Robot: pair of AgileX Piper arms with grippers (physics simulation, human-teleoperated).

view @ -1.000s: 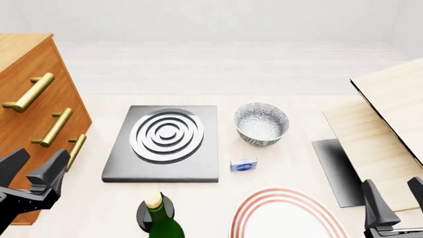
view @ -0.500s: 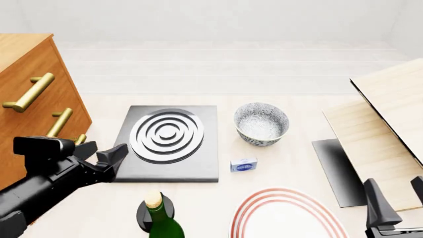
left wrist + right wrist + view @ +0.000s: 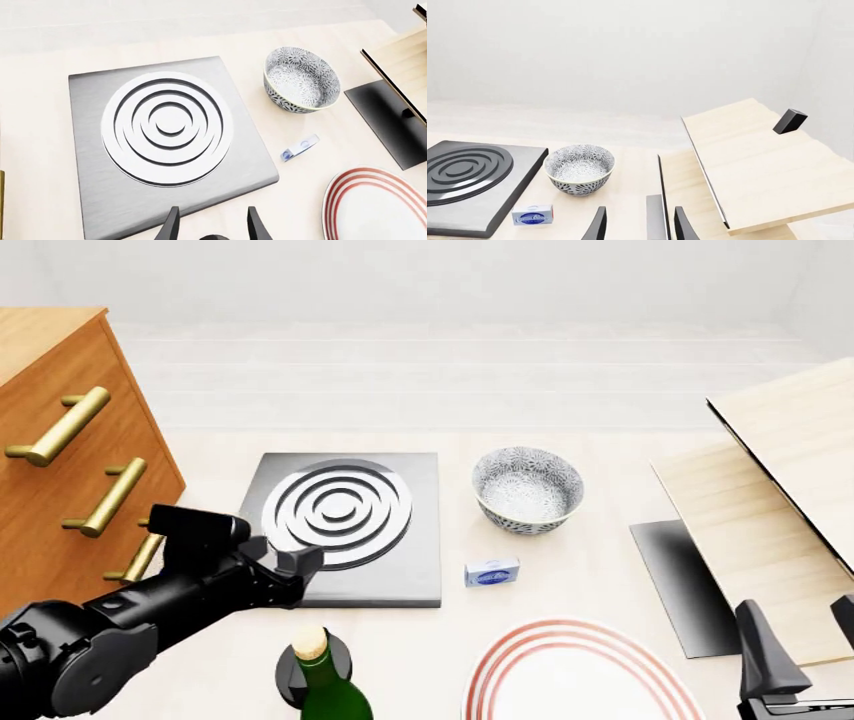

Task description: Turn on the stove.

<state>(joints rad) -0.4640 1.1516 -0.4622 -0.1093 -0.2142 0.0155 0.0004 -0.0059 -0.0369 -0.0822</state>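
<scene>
Hovering with fingers parted and empty, the left gripper (image 3: 210,227) has the flat dark grey square stove (image 3: 394,570) with silver-white ringed burner just ahead. Rigid, heavy-looking, not for lifting: turn its round black knob, partly behind the green bottle.

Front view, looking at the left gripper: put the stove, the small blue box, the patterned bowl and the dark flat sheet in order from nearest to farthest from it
1. The stove: the left gripper is at its near edge.
2. The small blue box: just right of the stove's near corner.
3. The patterned bowl: farther back, right of the stove.
4. The dark flat sheet: far right, partly under the wooden boards.
</scene>
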